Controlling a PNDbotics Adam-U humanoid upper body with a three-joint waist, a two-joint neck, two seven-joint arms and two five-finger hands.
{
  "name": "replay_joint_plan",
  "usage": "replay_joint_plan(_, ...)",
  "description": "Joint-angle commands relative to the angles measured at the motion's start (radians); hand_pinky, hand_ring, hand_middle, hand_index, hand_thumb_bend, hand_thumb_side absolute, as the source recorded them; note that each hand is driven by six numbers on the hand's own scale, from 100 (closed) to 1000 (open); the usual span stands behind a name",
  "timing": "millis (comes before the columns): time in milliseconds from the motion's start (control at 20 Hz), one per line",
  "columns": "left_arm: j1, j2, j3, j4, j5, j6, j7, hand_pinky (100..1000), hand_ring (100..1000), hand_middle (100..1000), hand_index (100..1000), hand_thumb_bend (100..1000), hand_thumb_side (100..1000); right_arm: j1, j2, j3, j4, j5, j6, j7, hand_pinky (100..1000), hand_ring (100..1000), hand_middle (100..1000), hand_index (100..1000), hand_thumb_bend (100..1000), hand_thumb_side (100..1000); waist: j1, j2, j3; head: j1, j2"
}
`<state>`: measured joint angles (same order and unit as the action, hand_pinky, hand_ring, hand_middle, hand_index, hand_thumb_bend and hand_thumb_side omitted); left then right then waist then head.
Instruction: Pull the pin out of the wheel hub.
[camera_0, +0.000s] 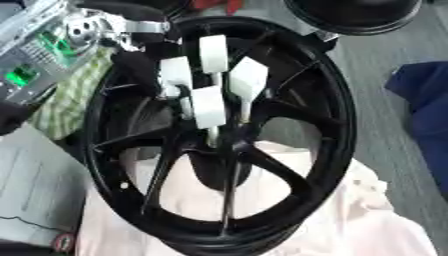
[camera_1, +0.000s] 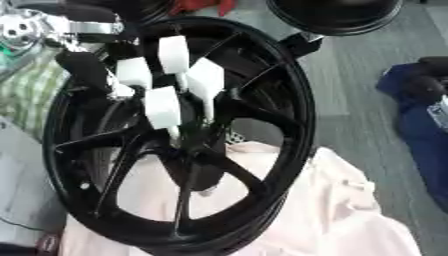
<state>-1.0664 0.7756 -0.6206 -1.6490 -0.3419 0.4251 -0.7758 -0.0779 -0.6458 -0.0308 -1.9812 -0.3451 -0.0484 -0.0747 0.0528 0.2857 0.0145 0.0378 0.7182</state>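
A black spoked wheel hub (camera_0: 325, 125) lies tilted on a pale pink cloth and fills the middle of both views. My left hand (camera_0: 140, 65) comes in from the upper left, black. Four white blocks on pins stand around the hub's centre. A thin pale pin (camera_0: 213, 136) runs from under the lowest block down into the hub centre (camera_0: 219, 150), and the fingers are beside the leftmost block. My right hand shows at the right edge of the right view.
The pink cloth (camera_0: 350, 220) covers the lower right. A green checked cloth (camera_0: 74, 95) and silver machine parts (camera_0: 83, 30) lie at the upper left. Another black round object (camera_0: 359, 15) sits at the top right, and a dark blue item (camera_0: 424, 100) at the right edge.
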Motion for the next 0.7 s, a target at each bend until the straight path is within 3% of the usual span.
replay_joint_plan(50, -0.025, 0.043, 0.038, -0.031, 0.016, 0.019, -0.019, 734, 582, 461, 471, 220, 296, -0.002, -0.017, -0.010, -0.019, 0.010, -0.002, -0.004, 753, 657, 643, 755, 455, 474, -0.005, -0.021, 0.002, 0.002, -0.006)
replay_joint_plan(400, -0.035, 0.082, 0.115, -0.092, 0.065, 0.030, -0.018, 740, 573, 441, 460, 163, 286, 0.002, -0.018, -0.011, -0.019, 0.009, -0.002, -0.007, 754, 657, 642, 755, 454, 474, -0.005, -0.024, 0.006, 0.000, -0.008)
replay_joint_plan(450, -0.037, 0.088, 0.131, -0.103, 0.080, 0.034, -0.015, 741, 571, 438, 460, 106, 338, 0.002, -0.018, -0.012, -0.019, 0.009, -0.002, -0.007, 754, 657, 642, 755, 455, 475, -0.006, -0.024, 0.007, -0.001, -0.008)
replay_joint_plan(500, -0.038, 0.094, 0.145, -0.113, 0.095, 0.039, -0.011, 742, 569, 435, 461, 139, 285, 0.003, -0.018, -0.012, -0.019, 0.009, -0.003, -0.007, 754, 657, 642, 755, 454, 474, -0.006, -0.025, 0.008, -0.001, -0.007)
replay_joint_plan(700, -0.027, 0.134, 0.229, -0.142, 0.157, 0.063, 0.038, 747, 560, 422, 460, 100, 280, 0.006, -0.018, -0.015, -0.019, 0.010, -0.006, -0.009, 754, 657, 642, 755, 453, 474, -0.009, -0.025, 0.016, -0.006, -0.006)
